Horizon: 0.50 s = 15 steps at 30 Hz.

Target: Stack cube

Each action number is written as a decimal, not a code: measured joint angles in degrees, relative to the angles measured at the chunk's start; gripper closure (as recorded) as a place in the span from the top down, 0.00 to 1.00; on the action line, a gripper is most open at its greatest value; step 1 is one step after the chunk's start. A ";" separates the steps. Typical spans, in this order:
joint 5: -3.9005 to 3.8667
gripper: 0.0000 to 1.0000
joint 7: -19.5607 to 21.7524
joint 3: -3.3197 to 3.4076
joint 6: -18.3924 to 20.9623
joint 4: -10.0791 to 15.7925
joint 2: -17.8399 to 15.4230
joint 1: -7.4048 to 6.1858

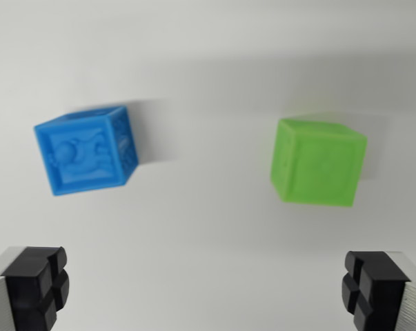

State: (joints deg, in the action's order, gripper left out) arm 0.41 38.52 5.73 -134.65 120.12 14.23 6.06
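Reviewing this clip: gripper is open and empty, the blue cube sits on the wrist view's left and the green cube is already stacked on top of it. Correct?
Not quite. The green cube is not stacked: it sits on the surface at the wrist view's right, apart from the blue cube on the left. The gripper is open and empty, as you say. The wrist view shows this.

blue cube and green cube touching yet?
Apart. The wrist view shows the blue cube at its left and the green cube at its right, with a wide strip of bare white surface between them.
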 joint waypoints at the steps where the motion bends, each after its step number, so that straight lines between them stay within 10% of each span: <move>1: 0.10 1.00 -0.29 0.04 -0.41 0.07 0.33 0.22; 15: 1.51 1.00 -3.92 0.20 -5.52 0.59 5.24 3.42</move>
State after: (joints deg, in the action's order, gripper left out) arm 1.92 34.59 5.94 -140.17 120.71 19.47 9.48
